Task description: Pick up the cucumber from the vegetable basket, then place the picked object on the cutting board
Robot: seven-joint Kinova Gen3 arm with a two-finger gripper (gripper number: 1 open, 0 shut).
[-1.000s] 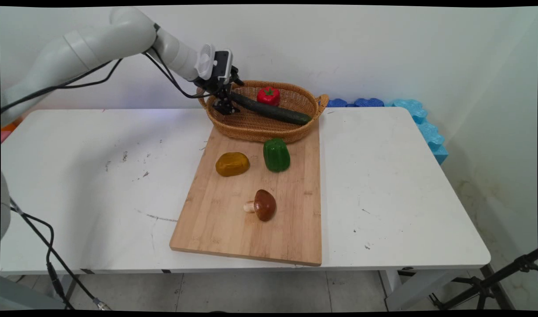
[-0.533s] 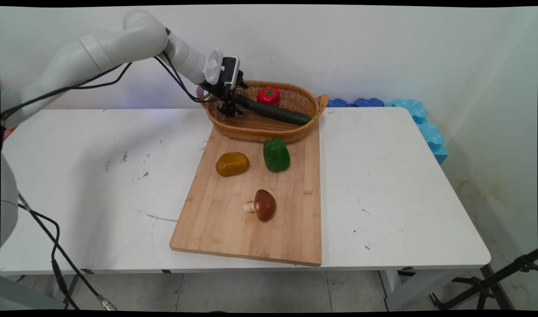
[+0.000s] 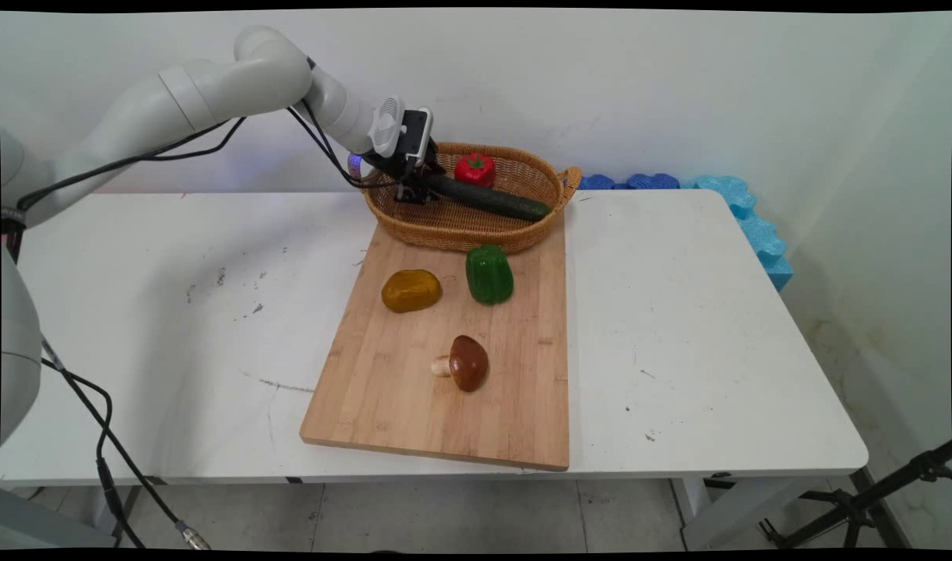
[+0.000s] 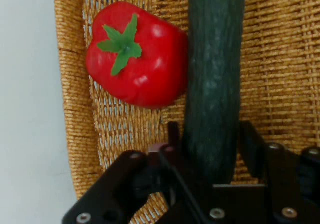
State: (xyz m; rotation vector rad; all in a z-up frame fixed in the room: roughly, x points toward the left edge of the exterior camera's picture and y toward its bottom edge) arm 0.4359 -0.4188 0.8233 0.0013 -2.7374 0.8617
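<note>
The black gripper [image 3: 415,189] is clamped on one end of a long dark green cucumber [image 3: 488,199]. In the hand view the cucumber [image 4: 214,78] runs straight up between the two black fingers [image 4: 174,139], which press on its sides. It is bumpy, and its top end is cut off by the picture edge.

The cucumber lies inside a woven basket [image 3: 464,226] at the far side of the white table [image 3: 717,327], near the wall. A red tomato [image 3: 474,169] with a green leafy top sits just beside it, touching it in the hand view [image 4: 137,56].

The basket's front rests on a wooden cutting board [image 3: 414,397]. On the board sit a green bell pepper [image 3: 489,273], a brownish-yellow potato [image 3: 410,290] and a brown mushroom [image 3: 465,363], well apart from each other. The table has lots of open room left and right of the board.
</note>
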